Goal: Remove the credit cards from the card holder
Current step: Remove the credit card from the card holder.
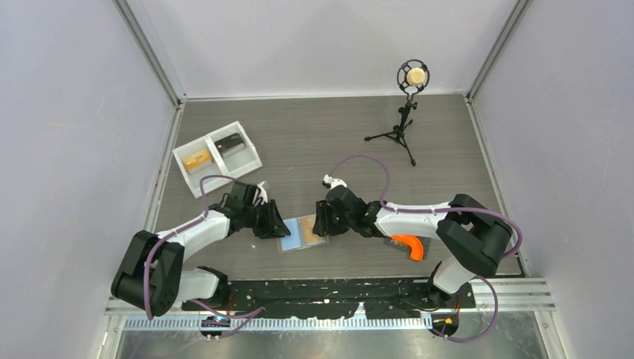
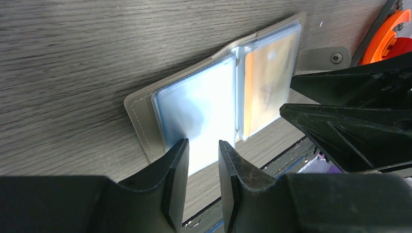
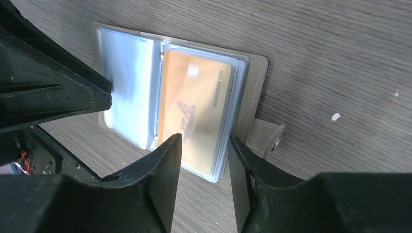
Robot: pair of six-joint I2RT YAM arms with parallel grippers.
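The grey card holder lies open on the table between my two grippers. Its left page is a light blue sleeve. Its right page is a clear sleeve with an orange credit card inside, also seen in the left wrist view. My left gripper is open a little and empty, its tips at the near edge of the blue page. My right gripper is open and empty, its fingers either side of the orange card's near edge. No dark card shows in the holder.
A white two-compartment tray at the back left holds an orange flat item and a dark one. A microphone on a tripod stands at the back right. An orange curved part lies under the right arm.
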